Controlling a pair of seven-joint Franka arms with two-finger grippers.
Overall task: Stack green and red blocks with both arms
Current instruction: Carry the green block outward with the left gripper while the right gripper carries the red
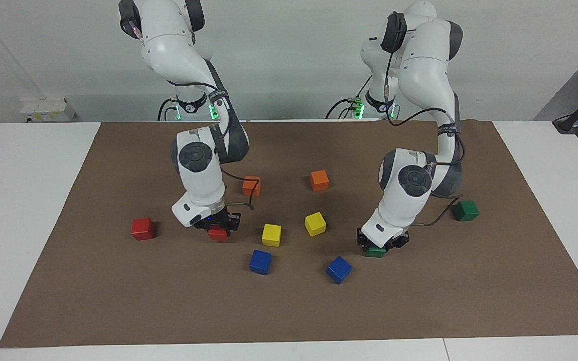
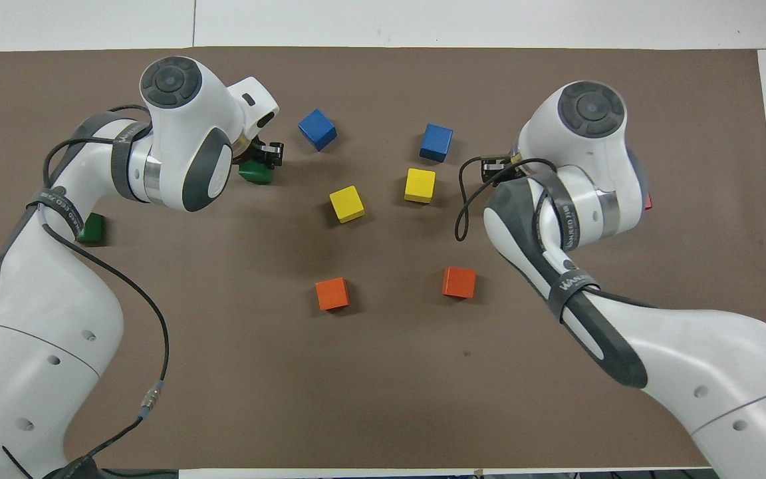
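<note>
My right gripper (image 1: 218,228) is shut on a red block (image 1: 218,234), low over the brown mat (image 1: 118,301). In the overhead view my right arm hides this block. The second red block (image 1: 142,228) sits on the mat toward the right arm's end; only its edge shows in the overhead view (image 2: 647,201). My left gripper (image 1: 382,244) is down on a green block (image 1: 375,252) and closing on it; the block rests on the mat and also shows in the overhead view (image 2: 255,173). The second green block (image 1: 465,210) sits nearer the robots toward the left arm's end.
Two yellow blocks (image 1: 271,234) (image 1: 315,223) lie between the grippers. Two blue blocks (image 1: 260,261) (image 1: 339,269) lie farther from the robots. Two orange blocks (image 1: 251,185) (image 1: 319,180) lie nearer the robots. White table surrounds the mat.
</note>
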